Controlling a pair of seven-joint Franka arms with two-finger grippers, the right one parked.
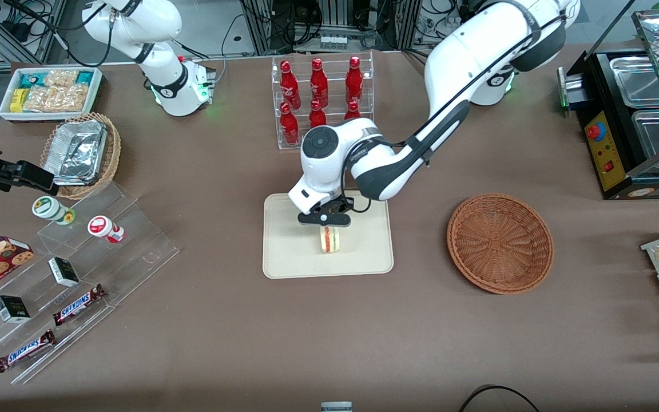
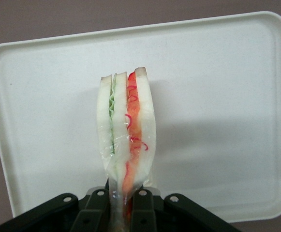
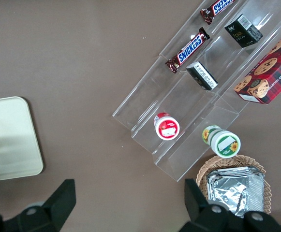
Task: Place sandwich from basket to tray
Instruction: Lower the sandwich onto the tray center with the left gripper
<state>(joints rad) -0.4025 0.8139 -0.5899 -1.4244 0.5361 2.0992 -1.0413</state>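
The sandwich (image 1: 330,240) (image 2: 126,135), a plastic-wrapped wedge of pale bread with green and red layers, hangs upright over the middle of the cream tray (image 1: 289,263) (image 2: 217,96). My left gripper (image 1: 328,226) (image 2: 124,208) is straight above it, shut on the sandwich's top end, with the black fingers (image 2: 142,210) pinching the wrapper. From the front the sandwich's lower edge is at or just above the tray surface; whether it touches I cannot tell. The reddish-brown wicker basket (image 1: 500,242) stands on the table beside the tray, toward the working arm's end, with nothing in it.
A clear rack of red bottles (image 1: 321,94) stands farther from the front camera than the tray. Toward the parked arm's end are an acrylic stepped shelf with snacks (image 1: 72,269), a tan basket of foil containers (image 1: 80,153) and a white snack box (image 1: 50,91). A black food warmer (image 1: 638,114) stands at the working arm's end.
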